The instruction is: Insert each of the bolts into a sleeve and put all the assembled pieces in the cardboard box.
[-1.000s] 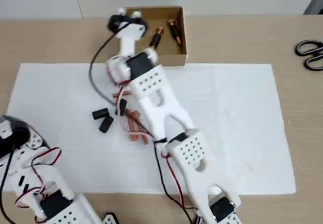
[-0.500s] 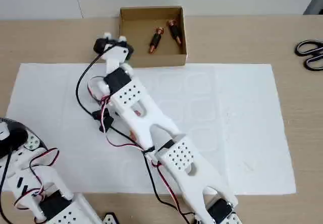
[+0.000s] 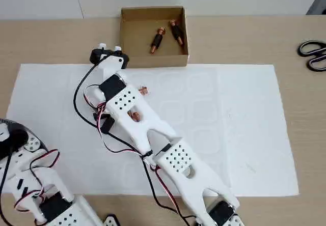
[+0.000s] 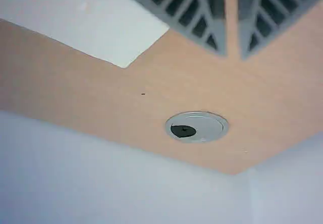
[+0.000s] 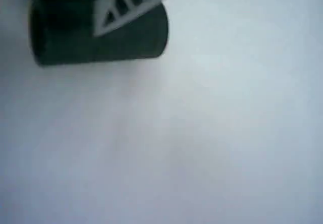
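Note:
The cardboard box (image 3: 128, 31) at the table's far side holds two assembled pieces (image 3: 157, 39) (image 3: 177, 31). My right arm stretches from the near edge across the white mat. Its gripper (image 3: 108, 58) sits at the mat's far edge, just left of the box's near corner. Two copper bolts (image 3: 143, 90) (image 3: 134, 115) lie by and under that arm. A black sleeve (image 3: 107, 124) peeks out beside it among the cables. The right wrist view has a black sleeve (image 5: 98, 30) close up on the white mat. My left gripper (image 4: 232, 55) rests at the near left, jaws almost together, holding nothing.
The white mat (image 3: 229, 124) covers most of the wooden table. Black scissors (image 3: 313, 54) lie at the far right edge. The left arm's base (image 3: 30, 185) fills the near left corner. A round metal grommet (image 4: 197, 126) sits in the tabletop beyond the mat's corner.
The right arm has drawn back from over the box, swinging left and nearer along the mat. The box's left half is now uncovered. The left arm stayed still.

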`<move>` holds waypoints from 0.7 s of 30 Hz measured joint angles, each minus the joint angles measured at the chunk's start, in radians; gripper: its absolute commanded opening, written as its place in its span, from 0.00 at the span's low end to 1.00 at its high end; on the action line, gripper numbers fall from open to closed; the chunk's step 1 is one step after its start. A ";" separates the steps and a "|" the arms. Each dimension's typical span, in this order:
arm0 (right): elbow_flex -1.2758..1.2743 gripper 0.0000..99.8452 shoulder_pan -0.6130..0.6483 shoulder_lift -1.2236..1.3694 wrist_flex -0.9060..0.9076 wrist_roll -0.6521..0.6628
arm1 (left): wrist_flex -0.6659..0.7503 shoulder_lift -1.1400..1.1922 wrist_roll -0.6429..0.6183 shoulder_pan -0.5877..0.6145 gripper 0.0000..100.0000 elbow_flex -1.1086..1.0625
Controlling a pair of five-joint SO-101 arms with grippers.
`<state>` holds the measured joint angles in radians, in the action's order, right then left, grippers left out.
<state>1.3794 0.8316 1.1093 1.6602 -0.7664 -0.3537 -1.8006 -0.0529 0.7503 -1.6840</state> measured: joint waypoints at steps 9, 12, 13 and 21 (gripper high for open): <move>0.000 0.21 -0.054 0.000 0.000 0.000 | 0.000 0.000 0.000 0.000 0.01 0.000; 0.000 0.21 -0.054 0.000 0.000 0.000 | 0.000 0.000 0.000 0.000 0.01 0.000; 0.000 0.21 -0.057 0.000 0.000 0.000 | 0.000 0.000 0.000 0.000 0.01 0.000; -0.002 0.21 -0.078 0.034 0.000 0.002 | 0.000 0.000 0.000 0.000 0.01 0.000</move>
<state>1.3779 0.7534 1.1431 1.6602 -0.7649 -0.3537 -1.8006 -0.0529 0.7503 -1.6840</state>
